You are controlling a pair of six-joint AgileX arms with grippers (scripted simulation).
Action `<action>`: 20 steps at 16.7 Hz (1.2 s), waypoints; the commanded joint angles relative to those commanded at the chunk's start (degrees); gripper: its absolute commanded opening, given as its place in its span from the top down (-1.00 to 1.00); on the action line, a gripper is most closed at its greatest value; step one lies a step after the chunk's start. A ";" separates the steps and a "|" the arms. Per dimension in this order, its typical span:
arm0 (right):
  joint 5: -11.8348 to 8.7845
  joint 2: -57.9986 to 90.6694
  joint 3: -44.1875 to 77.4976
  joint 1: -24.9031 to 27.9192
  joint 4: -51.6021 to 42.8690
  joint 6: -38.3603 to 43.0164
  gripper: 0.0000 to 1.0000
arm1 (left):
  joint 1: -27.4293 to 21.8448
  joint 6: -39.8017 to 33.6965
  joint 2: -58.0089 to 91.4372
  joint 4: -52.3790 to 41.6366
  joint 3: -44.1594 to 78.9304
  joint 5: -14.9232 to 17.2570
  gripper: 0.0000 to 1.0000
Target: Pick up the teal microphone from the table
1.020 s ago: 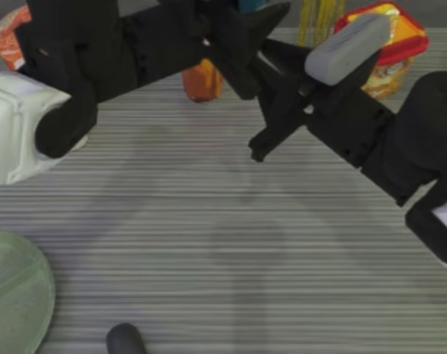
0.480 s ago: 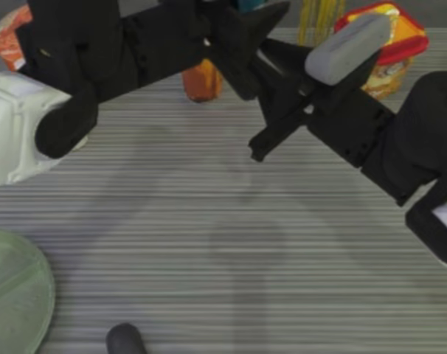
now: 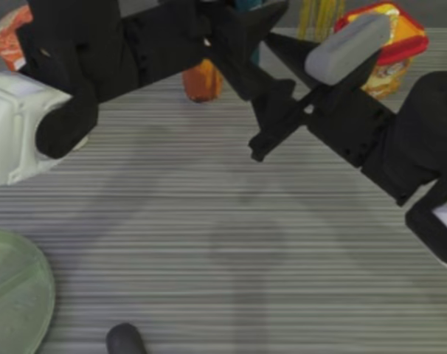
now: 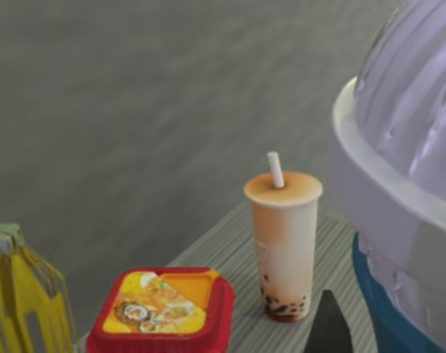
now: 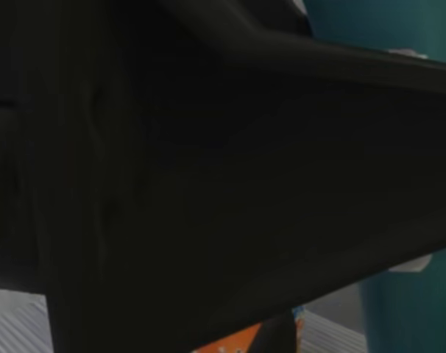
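Observation:
The teal microphone (image 4: 400, 184) fills the side of the left wrist view: a white ribbed head, a white collar and a teal handle just below. My left gripper (image 3: 262, 44) is shut on it, above the back middle of the table (image 3: 209, 221). From above only a teal sliver (image 3: 248, 4) shows at the back edge. One dark fingertip (image 4: 327, 323) shows beside the handle. My right gripper (image 3: 261, 96) is open, right beside the left gripper. The right wrist view is mostly blocked by the dark left gripper, with the teal handle (image 5: 418, 309) behind it.
An orange object (image 3: 203, 80) stands under the left arm. A red food box (image 3: 389, 33), a yellow item (image 3: 317, 18) and a bubble-tea cup (image 4: 283, 235) stand at the back right. A white bottle (image 3: 9, 125), a green plate (image 3: 13, 295) and a dark grey object (image 3: 126, 341) lie left and front.
The right gripper's fingers have spread apart. The left arm has stayed where it was.

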 joint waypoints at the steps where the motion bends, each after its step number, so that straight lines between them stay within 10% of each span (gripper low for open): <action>1: 0.00 0.00 0.00 0.00 0.00 0.00 -0.66 | 0.00 0.00 0.00 0.00 0.00 0.00 1.00; 4: 0.00 0.00 0.00 0.00 0.00 0.00 -1.00 | 0.00 0.00 0.00 0.00 0.00 0.00 1.00; 13: 0.13 0.13 -0.34 -0.18 -0.02 -0.15 -1.00 | 0.14 0.19 -0.26 -0.08 0.18 -0.13 1.00; 20: -2.02 -11.71 -13.41 -1.86 1.01 0.14 -1.00 | 7.76 0.20 -4.14 -0.56 -3.30 6.51 1.00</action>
